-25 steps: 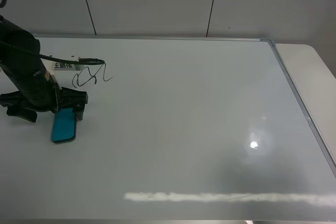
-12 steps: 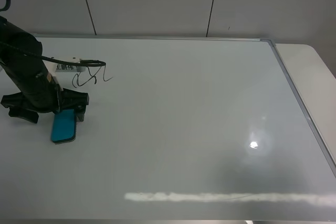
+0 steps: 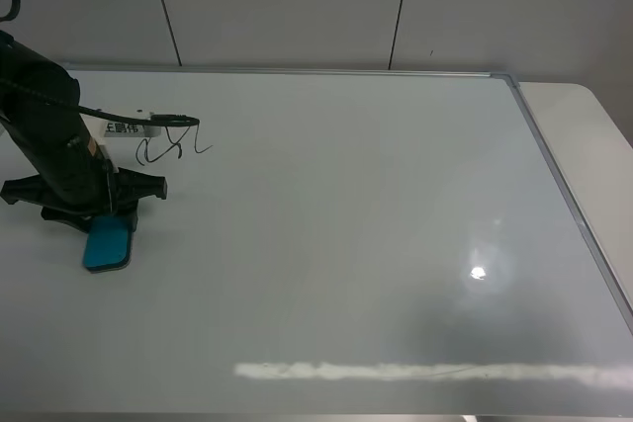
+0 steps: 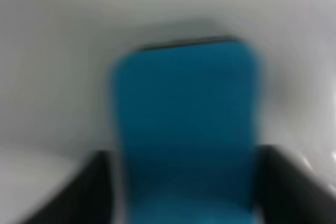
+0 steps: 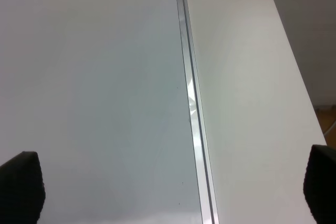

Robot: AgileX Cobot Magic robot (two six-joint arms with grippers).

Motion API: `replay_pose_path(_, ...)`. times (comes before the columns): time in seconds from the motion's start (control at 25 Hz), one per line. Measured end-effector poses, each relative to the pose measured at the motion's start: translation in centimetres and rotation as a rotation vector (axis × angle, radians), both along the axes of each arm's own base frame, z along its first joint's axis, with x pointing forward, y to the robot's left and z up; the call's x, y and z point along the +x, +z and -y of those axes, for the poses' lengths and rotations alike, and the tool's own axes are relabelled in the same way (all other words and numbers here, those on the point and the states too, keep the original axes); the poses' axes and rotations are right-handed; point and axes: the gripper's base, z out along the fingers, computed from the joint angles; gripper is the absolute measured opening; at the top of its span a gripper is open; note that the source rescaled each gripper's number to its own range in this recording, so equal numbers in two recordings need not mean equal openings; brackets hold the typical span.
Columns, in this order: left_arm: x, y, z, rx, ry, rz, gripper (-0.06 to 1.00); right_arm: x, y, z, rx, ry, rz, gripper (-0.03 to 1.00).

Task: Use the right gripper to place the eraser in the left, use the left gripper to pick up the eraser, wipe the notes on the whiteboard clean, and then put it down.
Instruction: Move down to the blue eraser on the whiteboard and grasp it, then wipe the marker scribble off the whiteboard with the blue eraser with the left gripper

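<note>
The blue eraser (image 3: pixel 107 247) is seen lying flat on the whiteboard (image 3: pixel 346 224), far out toward 9 o'clock of the board in the high view. Its upper end is gripped by the left gripper (image 3: pixel 107 216). In the blurred left wrist view the eraser (image 4: pixel 184 129) is flanked by both black fingers (image 4: pixel 92 190), which are pressed against its long sides. The black handwritten notes (image 3: pixel 173 143) are found at about 1 o'clock from the eraser, near it but apart. A small white label (image 3: pixel 124 126) is set just beside them at 9 o'clock. The right gripper (image 5: pixel 168 192) is held wide apart and empty, with its fingertips (image 5: pixel 21 182) spread over the board's metal frame (image 5: pixel 191 103) and the table (image 5: pixel 247 103).
</note>
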Motion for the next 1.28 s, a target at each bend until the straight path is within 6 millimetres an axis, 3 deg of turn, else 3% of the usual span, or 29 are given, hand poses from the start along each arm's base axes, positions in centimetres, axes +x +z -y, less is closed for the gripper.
replay_pose_path(0.48,0.0,0.8,0.0,0.011,-0.06,-0.015,0.03,0.0,0.0,0.0,0.0,0.0,0.0,0.99)
replay_pose_path(0.8,4.0,4.4,1.1,0.041,-0.239,0.085,0.03,0.0,0.0,0.0,0.0,0.0,0.0,0.99)
replay_pose_path(1.0,7.3,3.1,2.4,0.042,-0.356,0.062,0.03,0.0,0.0,0.0,0.0,0.0,0.0,0.99)
replay_pose_path(1.28,9.5,1.1,6.7,-0.013,-0.521,0.047,0.03,0.0,0.0,0.0,0.0,0.0,0.0,0.99)
